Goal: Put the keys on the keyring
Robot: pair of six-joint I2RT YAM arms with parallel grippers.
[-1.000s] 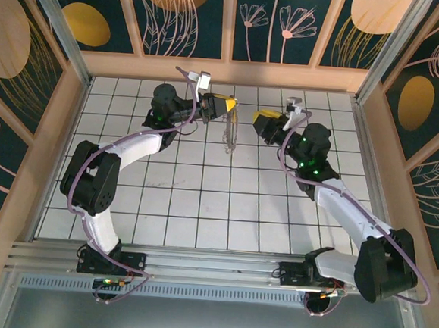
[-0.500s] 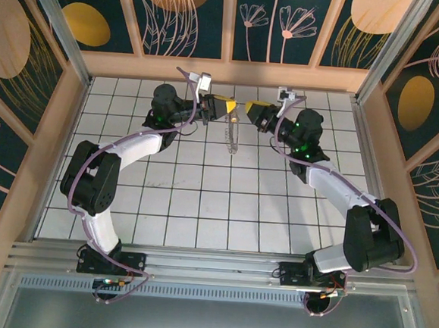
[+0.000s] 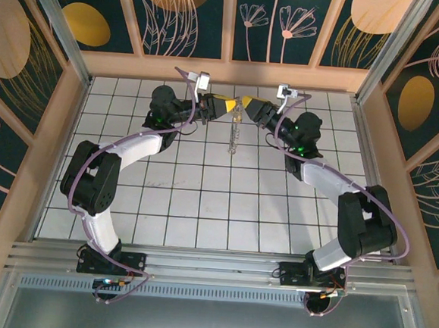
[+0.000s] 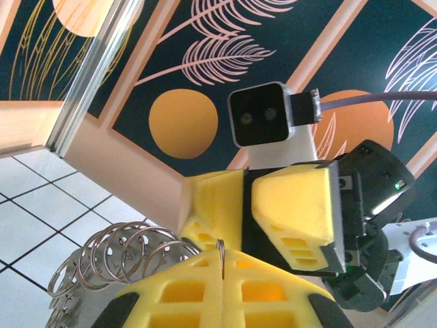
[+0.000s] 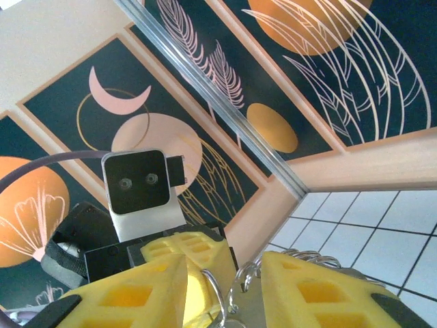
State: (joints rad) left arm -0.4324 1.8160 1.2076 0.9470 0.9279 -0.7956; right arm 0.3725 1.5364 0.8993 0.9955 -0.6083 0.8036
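We see the keyring (image 3: 235, 133) hanging edge-on at the far middle of the white tiled table (image 3: 201, 200). Its top is pinched between the closed yellow pads of the left gripper (image 3: 228, 106). The right gripper (image 3: 246, 104) faces it from the right. Its blocky, cut-out yellow fingers (image 5: 321, 294) stand apart, straddling the thin silvery wire coils.

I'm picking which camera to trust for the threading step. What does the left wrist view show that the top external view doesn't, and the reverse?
Left wrist adds: the keyring's wire pinched between the left gripper's shut fingers, with coiled loops beside. Top external adds: both whole arms from above, with the ring seen edge-on. Both: the right gripper facing the left, tip to tip.
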